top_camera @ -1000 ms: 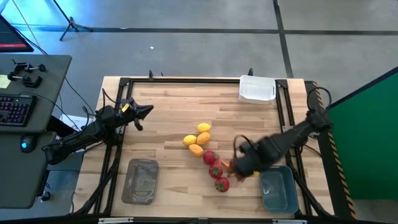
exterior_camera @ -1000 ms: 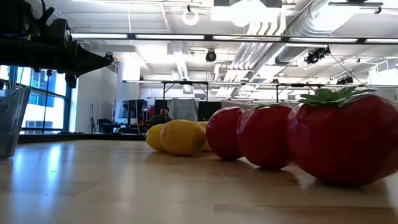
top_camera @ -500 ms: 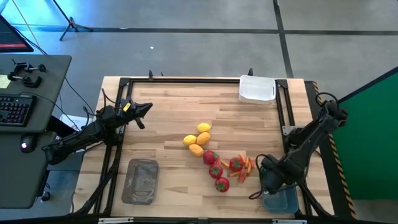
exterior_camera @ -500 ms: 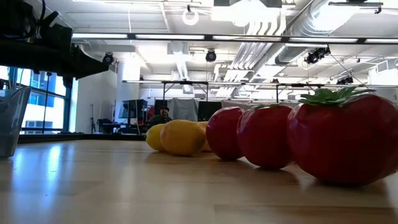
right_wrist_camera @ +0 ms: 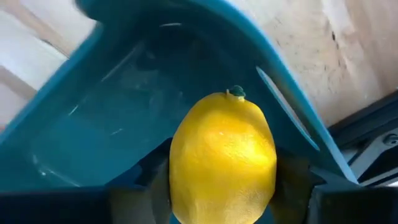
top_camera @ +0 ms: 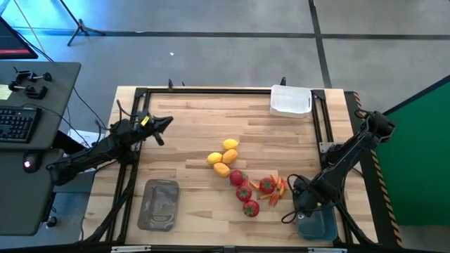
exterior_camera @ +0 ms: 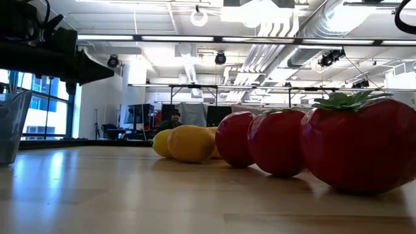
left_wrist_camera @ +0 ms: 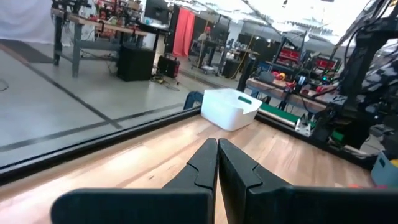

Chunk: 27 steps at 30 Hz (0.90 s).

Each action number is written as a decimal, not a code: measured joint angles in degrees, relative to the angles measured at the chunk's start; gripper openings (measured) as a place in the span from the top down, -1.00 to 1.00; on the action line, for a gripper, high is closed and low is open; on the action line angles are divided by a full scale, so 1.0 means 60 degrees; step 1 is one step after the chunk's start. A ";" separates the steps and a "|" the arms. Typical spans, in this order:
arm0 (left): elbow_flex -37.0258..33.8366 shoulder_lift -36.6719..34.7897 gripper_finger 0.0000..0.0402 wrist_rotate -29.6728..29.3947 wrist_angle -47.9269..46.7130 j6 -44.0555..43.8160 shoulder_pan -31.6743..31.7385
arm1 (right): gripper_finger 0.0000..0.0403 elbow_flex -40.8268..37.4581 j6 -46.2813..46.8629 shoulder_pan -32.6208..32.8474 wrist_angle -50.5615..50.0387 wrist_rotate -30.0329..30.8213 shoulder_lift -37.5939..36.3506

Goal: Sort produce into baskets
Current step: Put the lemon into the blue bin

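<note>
Right gripper [right_wrist_camera: 224, 180] poised over the blue basket [right_wrist_camera: 124, 112], fingers clasping a lemon [right_wrist_camera: 222, 155]; left gripper [left_wrist_camera: 217, 163] clenched empty, parked near the table [top_camera: 190, 130] edge.

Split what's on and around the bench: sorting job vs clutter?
Job:
yellow oval lemons
lemon in right gripper
round red green-topped fruits
thin orange-red peppers
white bin
blue-teal tray
flat grey tray

Clutter:
black keyboard
dark side desk

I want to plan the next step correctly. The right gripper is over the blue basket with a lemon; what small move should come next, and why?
Probably open the right gripper fully and let go: the lemon between its fingers already hangs over the blue basket.
</note>
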 joint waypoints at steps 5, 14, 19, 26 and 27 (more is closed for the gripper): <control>0.0000 0.0505 1.00 -0.0010 0.0007 -0.0554 0.0000 | -0.16 0.0000 -0.0167 0.0000 0.0215 -0.0278 0.0000; 0.0000 0.0976 1.00 0.1088 -0.0004 -0.1018 0.0000 | -0.41 0.0557 -0.0537 0.0000 0.0014 -0.1378 0.0000; 0.0090 0.1045 1.00 0.1969 -0.0137 -0.1073 -0.0015 | -0.42 0.1876 -0.0886 0.0000 -0.0827 -0.1511 0.0004; 0.0629 0.1198 1.00 0.2904 -0.0642 -0.0876 -0.0015 | -0.42 0.4109 -0.0721 -0.0121 -0.1345 -0.0914 0.0023; 0.0735 0.1221 1.00 0.2994 -0.0675 -0.0876 -0.0018 | -0.42 0.4389 -0.0643 -0.0233 -0.1303 -0.0609 0.0072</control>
